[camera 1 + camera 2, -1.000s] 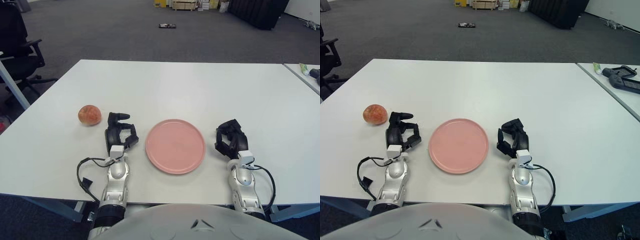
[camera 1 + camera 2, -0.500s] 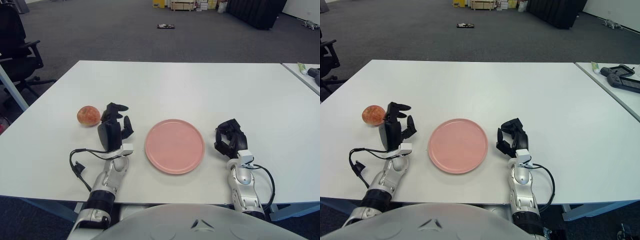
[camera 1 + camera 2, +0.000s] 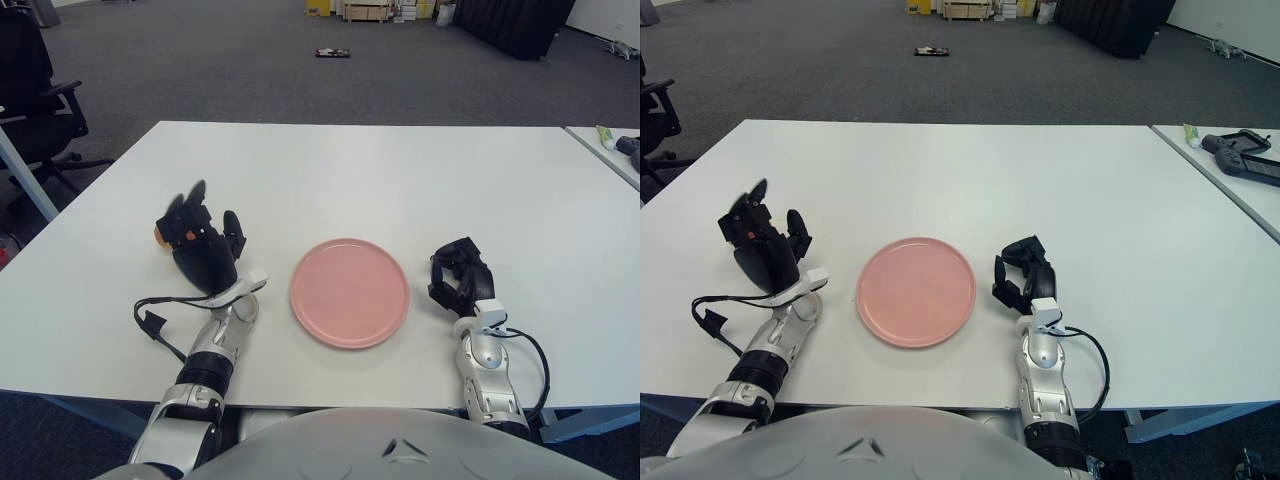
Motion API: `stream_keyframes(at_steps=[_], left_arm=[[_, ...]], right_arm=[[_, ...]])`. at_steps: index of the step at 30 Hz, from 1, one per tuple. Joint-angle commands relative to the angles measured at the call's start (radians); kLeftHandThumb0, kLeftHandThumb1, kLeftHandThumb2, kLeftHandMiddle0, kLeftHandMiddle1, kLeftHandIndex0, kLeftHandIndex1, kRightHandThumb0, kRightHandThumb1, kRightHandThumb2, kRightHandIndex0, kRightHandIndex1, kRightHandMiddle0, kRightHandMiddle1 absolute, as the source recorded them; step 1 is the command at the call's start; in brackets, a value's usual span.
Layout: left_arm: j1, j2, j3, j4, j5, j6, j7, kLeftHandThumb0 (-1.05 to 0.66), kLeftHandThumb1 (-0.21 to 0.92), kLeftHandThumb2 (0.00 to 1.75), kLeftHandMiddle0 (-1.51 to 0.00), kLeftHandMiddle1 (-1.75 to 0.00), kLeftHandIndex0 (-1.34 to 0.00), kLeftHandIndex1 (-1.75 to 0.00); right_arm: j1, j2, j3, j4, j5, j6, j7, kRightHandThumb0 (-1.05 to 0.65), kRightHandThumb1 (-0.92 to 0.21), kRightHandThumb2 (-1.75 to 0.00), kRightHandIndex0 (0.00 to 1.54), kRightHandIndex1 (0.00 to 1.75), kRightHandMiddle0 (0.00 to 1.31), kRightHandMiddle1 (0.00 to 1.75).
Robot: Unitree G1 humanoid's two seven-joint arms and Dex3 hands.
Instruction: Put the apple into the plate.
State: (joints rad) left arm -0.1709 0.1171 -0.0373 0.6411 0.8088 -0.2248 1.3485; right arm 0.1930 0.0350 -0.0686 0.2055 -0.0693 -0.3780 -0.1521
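The apple (image 3: 159, 236) lies on the white table at the left, and only an orange-red sliver of it shows behind my left hand (image 3: 200, 235). That hand is raised with its fingers spread, its palm towards the apple, and it holds nothing. The pink plate (image 3: 350, 292) lies flat in the middle of the table, to the right of that hand, and has nothing on it. My right hand (image 3: 455, 275) shows just right of the plate with its fingers curled and nothing in them.
A black cable (image 3: 152, 325) loops on the table beside my left forearm. An office chair (image 3: 35, 90) stands off the table's left side. A second table (image 3: 1240, 150) with a few small items is at the far right.
My left hand has lifted off the table, swung left towards the apple and spread its fingers, so it now hides most of the apple. The right hand and plate have not moved.
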Motion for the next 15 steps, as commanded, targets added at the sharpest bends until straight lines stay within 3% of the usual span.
stream_keyframes(at_steps=[1,6,15], left_arm=[[-0.013,0.026,0.007,0.078,-0.016,0.086,0.013,-1.03,0.92,0.41,0.00,-0.02,0.00,-0.03],[-0.086,0.044,0.011,0.135,-0.053,0.181,-0.023,-1.05,0.88,0.21,0.00,0.00,0.00,0.00],[-0.123,0.062,-0.001,0.140,-0.106,0.268,-0.083,-1.05,0.84,0.14,0.00,0.00,0.00,0.00]], right_arm=[[-0.002,-0.003,-0.004,0.017,-0.008,0.019,-0.010,-0.40,-0.60,-0.96,0.65,1.38,0.39,1.75],[-0.002,-0.007,-0.003,0.021,-0.016,0.019,-0.016,-0.40,-0.61,-0.96,0.63,1.38,0.39,1.75],[0.002,-0.008,-0.004,0.022,-0.022,0.022,-0.018,-0.39,-0.62,-0.94,0.63,1.38,0.38,1.75]])
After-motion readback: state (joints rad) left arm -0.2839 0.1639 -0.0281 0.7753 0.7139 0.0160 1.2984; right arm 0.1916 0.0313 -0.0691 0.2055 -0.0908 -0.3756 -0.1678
